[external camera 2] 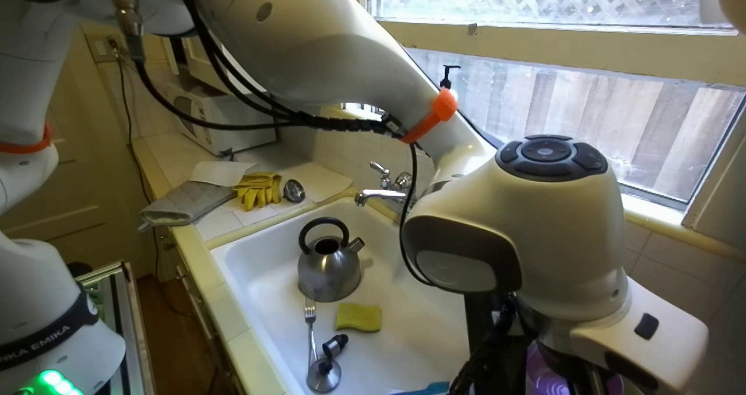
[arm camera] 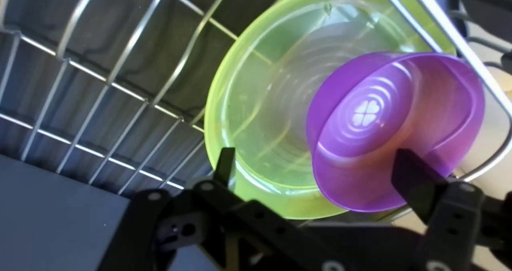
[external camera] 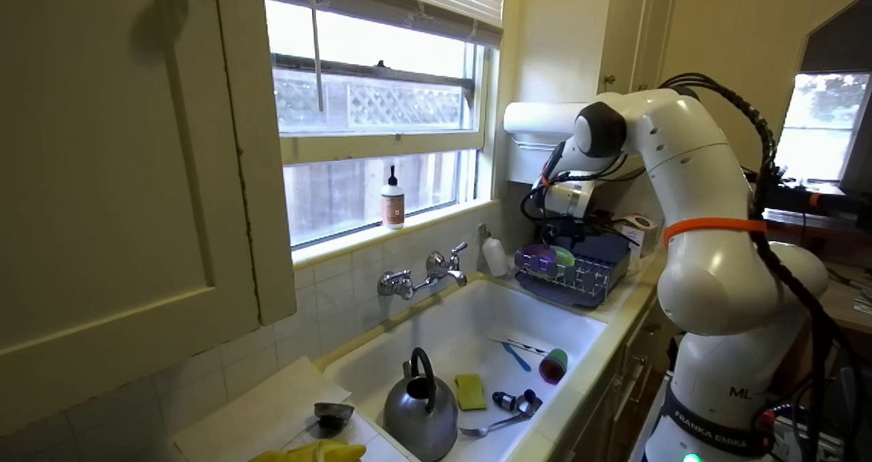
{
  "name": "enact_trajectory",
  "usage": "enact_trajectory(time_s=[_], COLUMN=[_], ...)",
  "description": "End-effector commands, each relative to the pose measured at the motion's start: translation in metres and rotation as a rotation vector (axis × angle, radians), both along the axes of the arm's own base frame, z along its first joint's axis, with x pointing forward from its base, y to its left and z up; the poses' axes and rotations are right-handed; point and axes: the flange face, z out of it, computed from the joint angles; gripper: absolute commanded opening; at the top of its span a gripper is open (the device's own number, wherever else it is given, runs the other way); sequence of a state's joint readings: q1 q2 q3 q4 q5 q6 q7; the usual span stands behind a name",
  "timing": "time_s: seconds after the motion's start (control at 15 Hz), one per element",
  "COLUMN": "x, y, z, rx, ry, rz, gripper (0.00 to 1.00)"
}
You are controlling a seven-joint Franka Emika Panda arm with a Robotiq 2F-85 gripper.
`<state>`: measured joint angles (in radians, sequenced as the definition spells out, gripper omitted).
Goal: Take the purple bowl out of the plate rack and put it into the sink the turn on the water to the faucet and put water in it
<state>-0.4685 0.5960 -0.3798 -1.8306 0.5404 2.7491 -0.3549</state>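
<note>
Purple bowl (arm camera: 396, 131): glossy, thin-rimmed, ringed inside, marked with pale clover.

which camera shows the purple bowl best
The wrist view: the purple bowl is large there, its inside and pale clover mark clear. Exterior views show it small in the plate rack, or partly hidden by the arm.

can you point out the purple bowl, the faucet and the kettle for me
Purple bowl (arm camera: 384, 121), in the wrist view: on its inside bottom.
Faucet (external camera 2: 382, 194), in an exterior view: on its chrome spout.
Kettle (external camera 2: 330, 275), in an exterior view: on its grey metal body.
</note>
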Motion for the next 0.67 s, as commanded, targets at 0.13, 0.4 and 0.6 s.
enact_trajectory(time_s=[0.13, 0.4, 0.6], x=[0.016, 0.020, 0.018], y=[-0.015, -0.016, -0.015], z=[-0.011, -0.016, -0.029], rx=[0.000, 0.007, 0.023], ry=[0.007, 0.009, 0.025], rz=[-0.008, -0.013, -0.023], gripper=[0.73, 0.42, 0.37])
